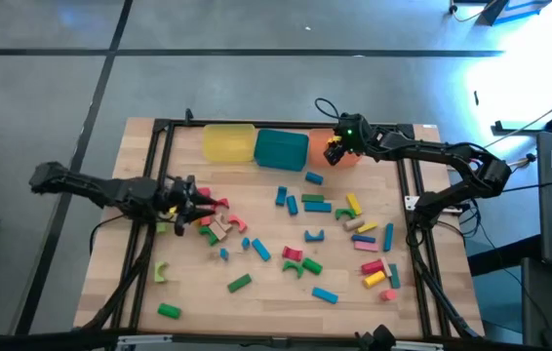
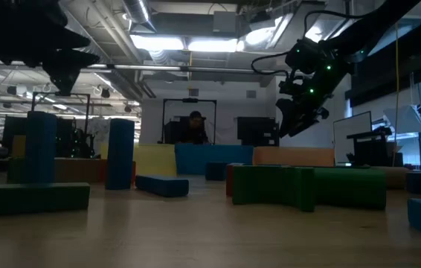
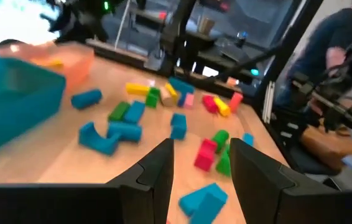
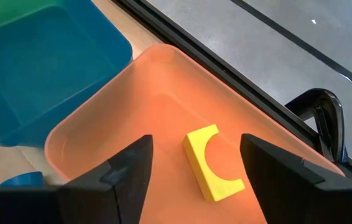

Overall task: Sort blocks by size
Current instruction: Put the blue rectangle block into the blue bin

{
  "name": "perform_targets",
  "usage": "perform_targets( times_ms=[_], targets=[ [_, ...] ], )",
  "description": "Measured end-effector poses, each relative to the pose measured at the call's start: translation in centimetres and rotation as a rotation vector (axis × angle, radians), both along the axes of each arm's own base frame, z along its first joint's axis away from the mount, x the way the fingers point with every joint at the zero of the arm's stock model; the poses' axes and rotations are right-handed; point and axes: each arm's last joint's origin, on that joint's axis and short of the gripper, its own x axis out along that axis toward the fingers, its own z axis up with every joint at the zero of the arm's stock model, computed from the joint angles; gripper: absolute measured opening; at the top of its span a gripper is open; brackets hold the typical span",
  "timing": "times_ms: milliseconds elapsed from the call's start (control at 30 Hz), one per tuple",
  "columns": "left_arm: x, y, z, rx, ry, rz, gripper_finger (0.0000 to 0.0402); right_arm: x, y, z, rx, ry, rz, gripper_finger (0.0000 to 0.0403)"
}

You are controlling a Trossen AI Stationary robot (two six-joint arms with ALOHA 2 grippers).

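Right wrist view: yellow arch (image 4: 212, 163) lying in orange tray (image 4: 101, 124), right gripper (image 4: 194, 163) part open, empty. Lift straight up before swinging away.

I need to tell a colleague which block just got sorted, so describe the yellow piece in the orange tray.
Find the three trays at the table's far edge; the orange tray is the rightmost, beside the teal tray. On its floor, below the open right end effector, lies a yellow arch block, the only block visible there.

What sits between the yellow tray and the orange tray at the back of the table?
The teal tray sits between the yellow tray and the orange tray, touching the yellow one; the high view shows this.
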Motion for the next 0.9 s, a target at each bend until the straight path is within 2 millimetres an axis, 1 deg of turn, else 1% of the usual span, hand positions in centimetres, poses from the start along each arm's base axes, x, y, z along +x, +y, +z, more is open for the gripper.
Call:
perform_targets(
  times_ms=[100, 267, 367, 500, 600, 667, 900],
  targets=[
    [1.2, -0.5, 0.5, -0.023, 0.077, -0.015, 0.0134, 0.0, 0.0, 0.0, -0.001, -0.001, 0.000, 0.0244],
    [4.0, -1.6, 2.5, -0.008, 0.182, -0.038, 0.0134, 0.0, 0.0, 0.0, -0.001, -0.002, 0.000, 0.0244],
    [5.5, -2.1, 3.6, -0.020, 0.325, -0.031, 0.0134, 0.0, 0.0, 0.0, -0.001, -0.002, 0.000, 0.0244],
    [7.3, -2.7, 4.4, -0.045, 0.524, 0.002, 0.0134, 0.0, 0.0, 0.0, 0.000, -0.002, 0.001, 0.0244],
    [8.6, -3.1, 4.6, -0.079, 0.645, 0.036, 0.0134, 0.0, 0.0, 0.0, 0.000, -0.002, 0.002, 0.0244],
    [9.5, -3.3, 4.8, -0.111, 0.695, 0.060, 0.0134, 0.0, 0.0, 0.0, 0.000, -0.002, 0.002, 0.0244],
    [12.6, -4.3, 5.0, -0.188, 0.778, 0.067, 0.0134, 0.0, 0.0, 0.0, 0.001, -0.002, 0.001, 0.0244]
  ],
)
